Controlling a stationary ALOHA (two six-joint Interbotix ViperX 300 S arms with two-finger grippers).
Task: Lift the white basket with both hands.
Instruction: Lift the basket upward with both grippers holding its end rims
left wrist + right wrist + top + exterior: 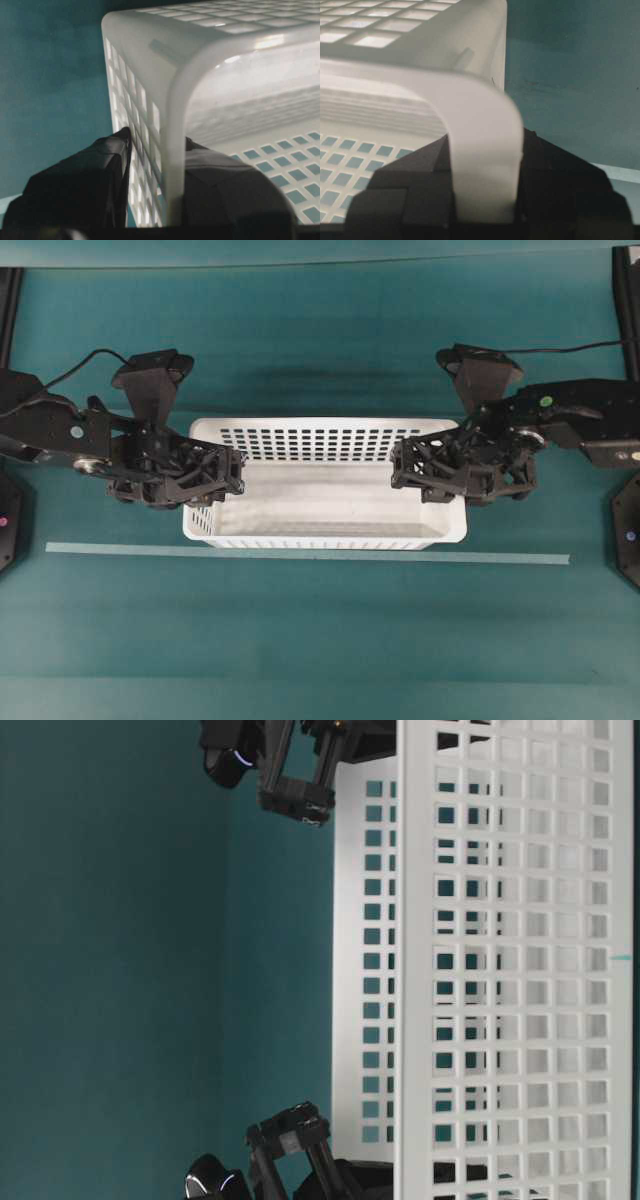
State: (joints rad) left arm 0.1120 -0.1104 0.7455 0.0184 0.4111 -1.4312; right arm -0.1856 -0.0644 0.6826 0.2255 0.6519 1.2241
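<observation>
White basket (325,502) walls sat pinched in both claws: the left claw (150,195) had one finger outside the short end wall and one inside, clamped on the wall below the rolled rim, and the right claw (485,200) was clamped the same way on the opposite short end, its black fingers (410,200) straddling the white wall. Outward from the claws, the basket lay lengthwise between the two arms on the teal counter (320,640), just behind a pale strip of tape (300,554) that ran along its near long side. Nothing lay inside it. By its thin perforated plastic it looked light and fairly stiff, though the long walls might flex or sag if the ends rose unevenly. The smooth plastic seemed slippery, so the grip under the rim on each short end looked the sound place to hold.
</observation>
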